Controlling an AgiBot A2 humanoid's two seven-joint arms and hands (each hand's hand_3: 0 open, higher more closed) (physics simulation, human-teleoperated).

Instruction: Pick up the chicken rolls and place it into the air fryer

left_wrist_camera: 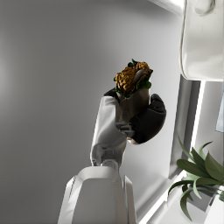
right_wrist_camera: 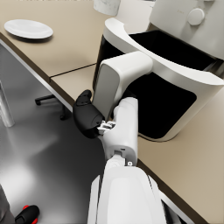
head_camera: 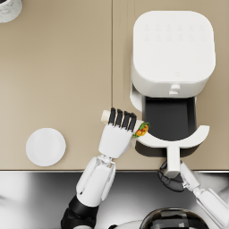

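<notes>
Step in hand: carry to the fryer. The left hand (head_camera: 117,134) grips the roll (head_camera: 129,124), fingers wrapped over its middle. In the head view the roll lies across the hand, its filled end (head_camera: 142,130) pointing toward 3 o'clock and touching or just over the basket rim at the drawer's near-left corner. The left wrist view confirms the hold: the roll (left_wrist_camera: 133,81) stands up out of the closed left hand (left_wrist_camera: 138,120).

The fryer (head_camera: 172,51) sits at 1 o'clock on the counter (head_camera: 67,80). Its drawer (head_camera: 172,120) is pulled out, dark and with nothing seen inside.

The right hand (head_camera: 172,179) holds the drawer handle (head_camera: 173,159) at 5 o'clock; the right wrist view shows the right hand (right_wrist_camera: 89,118) closed around the handle (right_wrist_camera: 118,83).

A plate (head_camera: 45,146) lies at 9 o'clock, well apart. A cup (head_camera: 9,9) is at the 11 o'clock corner.

Judgement: pickup is done, placement is not. The next move calls for shifting the roll further toward 3 o'clock until it is fully over the drawer, lowering it clear of the rim, then releasing. The right hand should steady the drawer meanwhile.
</notes>
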